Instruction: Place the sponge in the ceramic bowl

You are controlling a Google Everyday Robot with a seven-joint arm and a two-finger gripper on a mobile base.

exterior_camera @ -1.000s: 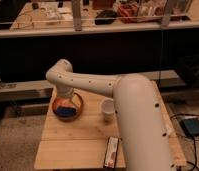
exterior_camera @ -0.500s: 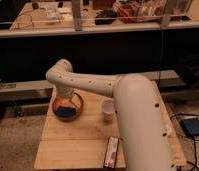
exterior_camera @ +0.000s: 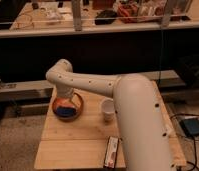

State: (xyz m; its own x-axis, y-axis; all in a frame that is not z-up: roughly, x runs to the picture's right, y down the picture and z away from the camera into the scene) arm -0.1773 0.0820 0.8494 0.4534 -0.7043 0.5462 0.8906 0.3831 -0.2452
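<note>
Contents of wooden table (exterior_camera: pixel 73 142), largest first

- White arm (exterior_camera: pixel 138 120): crosses the table from the near right and bends down at the far left.
- ceramic bowl (exterior_camera: pixel 79 111): left rear of the table, brown outside, orange-red inside.
- Black-white-red bar (exterior_camera: pixel 112 151): flat at the near edge.
- White cup (exterior_camera: pixel 108 108): upright, just right of the bowl.
- gripper (exterior_camera: pixel 66 99): at the bowl's mouth (grip state cannot be told).
- sponge (exterior_camera: pixel 67 112): blue, inside the bowl.

On the desk (exterior_camera: pixel 75 145), the ceramic bowl (exterior_camera: pixel 81 107) sits at the back left with the sponge (exterior_camera: pixel 67 111) in it and the gripper (exterior_camera: pixel 66 96) directly above it, the small cup (exterior_camera: pixel 108 108) to its right and the rectangular bar (exterior_camera: pixel 111 151) near the front edge.
</note>
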